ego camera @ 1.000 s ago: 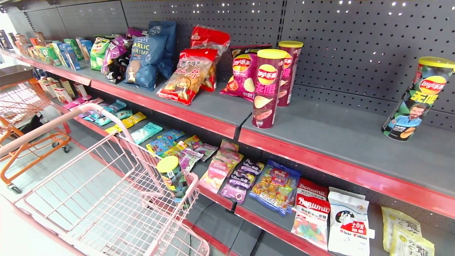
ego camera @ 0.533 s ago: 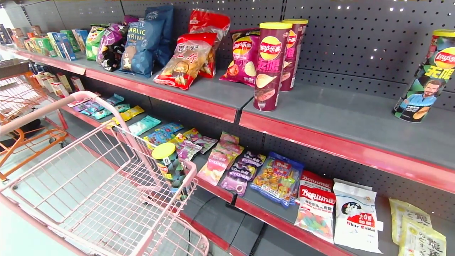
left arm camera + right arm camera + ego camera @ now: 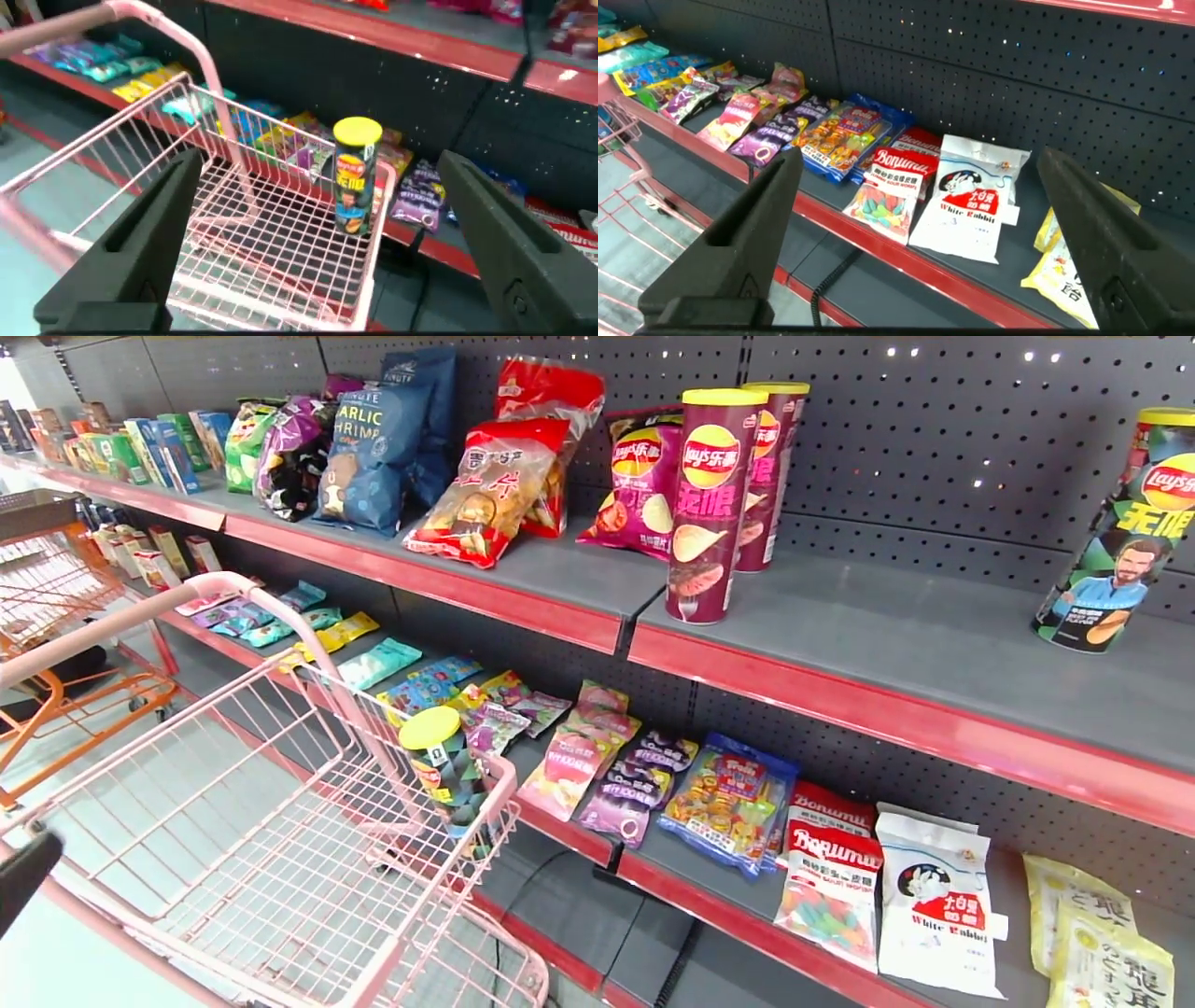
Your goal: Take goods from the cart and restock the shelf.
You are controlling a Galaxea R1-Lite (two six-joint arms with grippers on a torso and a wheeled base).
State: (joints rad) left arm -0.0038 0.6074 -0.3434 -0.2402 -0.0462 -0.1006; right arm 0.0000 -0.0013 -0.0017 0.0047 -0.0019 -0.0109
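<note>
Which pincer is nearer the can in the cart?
Left. The left pincer is at the cart, facing the can; the right pincer faces sweets on the lower shelf, beyond the cart.

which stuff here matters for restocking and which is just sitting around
Job: chip can in the pink cart; upper shelf; open left pincer.
Idle: orange cart; candy bags; purple chip tubes.

Left gripper and right gripper: two broad, matte black fingers were noted on each, wedge-shaped and tapered toward blunt tips.
</note>
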